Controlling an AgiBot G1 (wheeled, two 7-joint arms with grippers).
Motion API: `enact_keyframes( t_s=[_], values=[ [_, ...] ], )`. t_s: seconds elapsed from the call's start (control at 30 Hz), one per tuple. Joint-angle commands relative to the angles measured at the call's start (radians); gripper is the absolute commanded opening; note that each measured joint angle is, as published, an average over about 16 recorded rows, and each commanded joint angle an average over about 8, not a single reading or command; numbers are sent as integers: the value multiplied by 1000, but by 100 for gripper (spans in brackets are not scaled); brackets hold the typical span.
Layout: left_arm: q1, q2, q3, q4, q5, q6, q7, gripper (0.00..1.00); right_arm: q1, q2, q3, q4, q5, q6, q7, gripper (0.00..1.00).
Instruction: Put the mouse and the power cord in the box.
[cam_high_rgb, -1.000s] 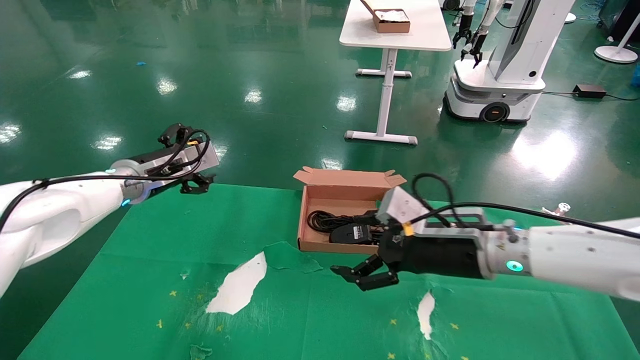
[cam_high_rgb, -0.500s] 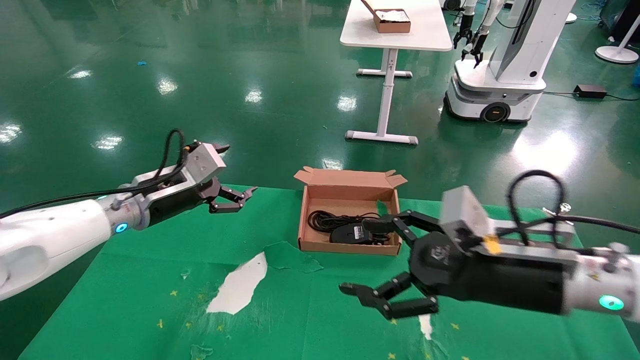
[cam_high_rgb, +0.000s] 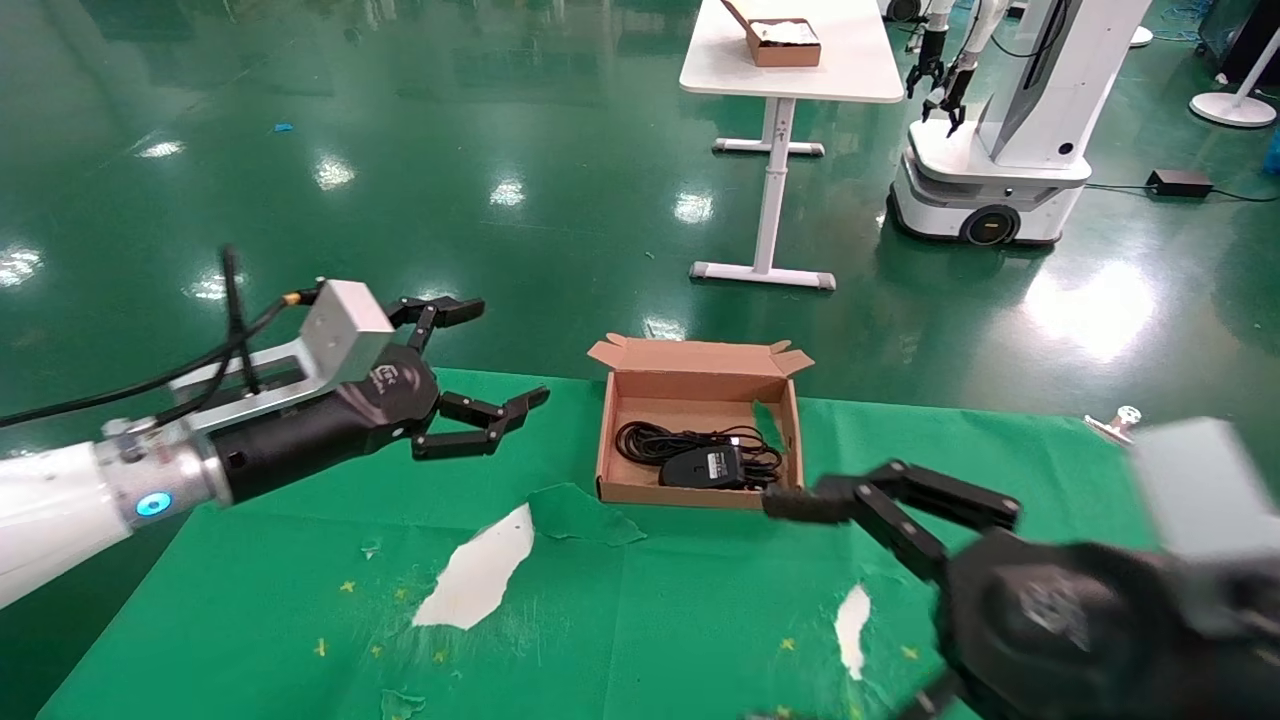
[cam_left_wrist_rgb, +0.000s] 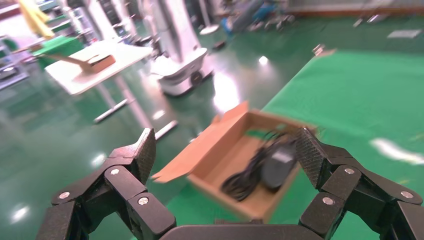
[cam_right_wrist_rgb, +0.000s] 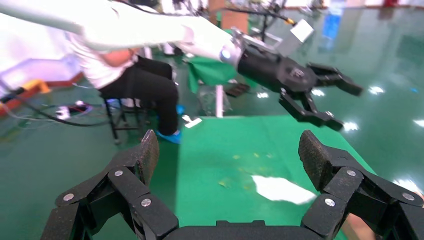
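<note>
Because both items already lie inside the box (cam_high_rgb: 699, 385), the task appears finished, and neither arm holds anything. The box is a shallow brown cardboard tray sitting near the far edge of the green surface (cam_high_rgb: 300, 560), roughly midway along that edge, its small flaps splayed outward. Its longer sides run parallel to the far edge.

Inside, the mouse (cam_high_rgb: 703, 467) rests against the box's near wall with its white label facing up, so it seems to lie on its back. Its long axis runs across the box, parallel to the surface's far edge. The power cord (cam_high_rgb: 652, 441) is a black loop just beside the mouse, toward the box's left wall, also stretched crosswise. A thin cable tangles around both; its ends cannot be made out.

The left end effector (cam_high_rgb: 480, 372) hovers above the far left part of the surface, well apart from the box, fingers spread wide and empty, pointing toward the box. In its wrist view the box and its contents sit framed between the spread fingers.

The right end effector (cam_high_rgb: 860, 600) hangs over the near right corner, close to the camera, also splayed and empty. One fingertip overlaps the box's near right corner in the head view; whether it touches cannot be told.
</note>
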Motion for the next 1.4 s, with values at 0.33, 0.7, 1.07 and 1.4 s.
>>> enact_keyframes(
  t_s=[0.33,0.7,1.07,1.4],
  values=[
    [118,-116,-128,-213,-56,197,-194,100,-26,30,23,34,45,-26,5,100],
    [236,-233,-257,-427,-112,395,-390,100,-25,31,22,34,46,-25,4,100],
    [309,-305,-337,-562,-148,519,-500,100,-27,33,24,36,50,-27,4,100],
    [300,-296,-327,-543,-145,502,-488,100,-27,32,23,35,48,-26,4,100]
  ],
)
